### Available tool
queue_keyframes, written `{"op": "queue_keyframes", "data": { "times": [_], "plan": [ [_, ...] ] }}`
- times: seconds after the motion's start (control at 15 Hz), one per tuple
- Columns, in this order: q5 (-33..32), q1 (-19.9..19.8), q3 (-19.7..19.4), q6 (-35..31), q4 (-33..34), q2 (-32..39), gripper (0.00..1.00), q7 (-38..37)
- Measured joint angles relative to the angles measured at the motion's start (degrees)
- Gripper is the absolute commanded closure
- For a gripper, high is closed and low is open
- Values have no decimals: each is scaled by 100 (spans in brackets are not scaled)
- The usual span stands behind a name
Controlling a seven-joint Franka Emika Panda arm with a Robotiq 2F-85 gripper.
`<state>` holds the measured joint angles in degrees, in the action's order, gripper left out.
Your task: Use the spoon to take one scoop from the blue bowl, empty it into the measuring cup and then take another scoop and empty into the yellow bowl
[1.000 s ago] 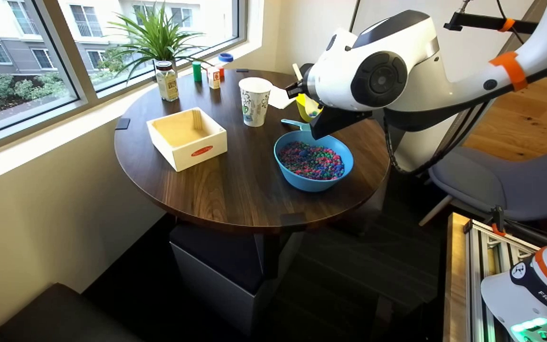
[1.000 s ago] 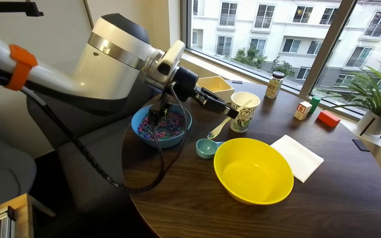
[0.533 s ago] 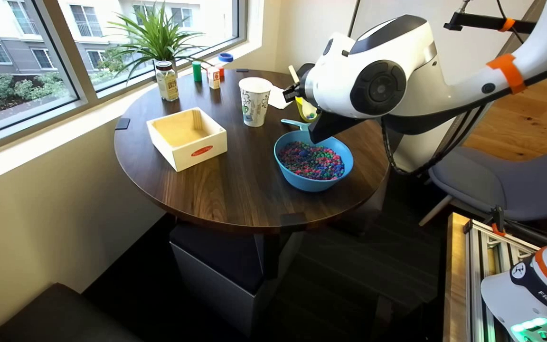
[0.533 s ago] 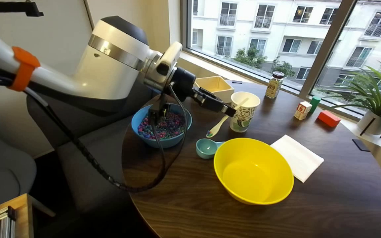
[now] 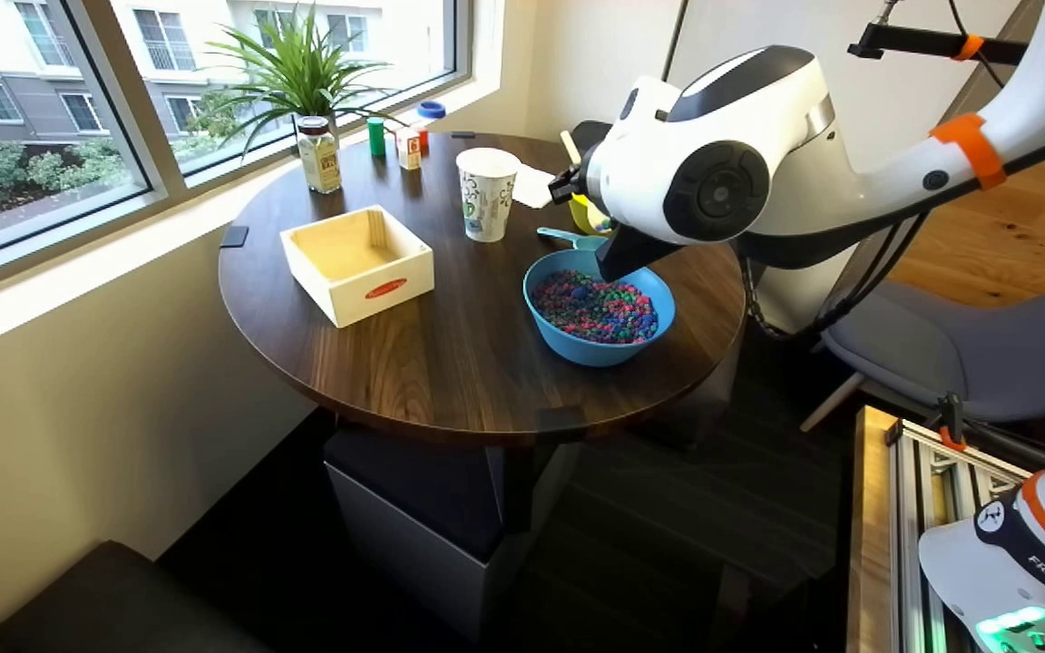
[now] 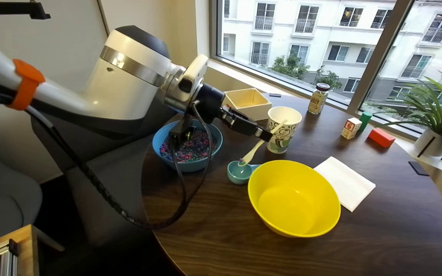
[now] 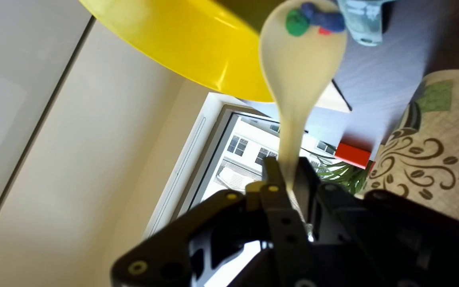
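The pale spoon [image 7: 297, 79] is held by its handle in my gripper [image 7: 287, 165]. A few green, blue and red pieces lie in the spoon's scoop. In an exterior view the scoop end of the spoon [image 6: 254, 151] overlaps the near rim area of the light-blue measuring cup [image 6: 239, 174]; the exact gap in height cannot be told. Only the cup's handle [image 7: 363, 24] shows in the wrist view. The yellow bowl [image 6: 294, 199] stands beside the measuring cup, bare inside. Coloured pieces fill the blue bowl [image 5: 600, 352], with my wrist above its rim.
A patterned paper cup [image 6: 282, 134] stands close to the fingers. Around it are a wooden box [image 5: 382, 288], a white napkin [image 6: 345, 184], a seasoning jar [image 6: 318, 100], a red block [image 6: 381, 138] and a numbered block [image 6: 350, 128].
My gripper has come down with the spoon. The scoop end, seen above the measuring cup before, now overlaps its rim in an exterior view. Bowls and cups have stayed put.
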<state>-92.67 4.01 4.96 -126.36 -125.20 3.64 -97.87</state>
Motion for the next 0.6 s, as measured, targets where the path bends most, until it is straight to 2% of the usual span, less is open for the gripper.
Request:
{"op": "queue_keyframes", "data": {
  "times": [0.6],
  "plan": [
    [-556, 68, 75, 293, -143, 9, 97, -230]
  ]
}}
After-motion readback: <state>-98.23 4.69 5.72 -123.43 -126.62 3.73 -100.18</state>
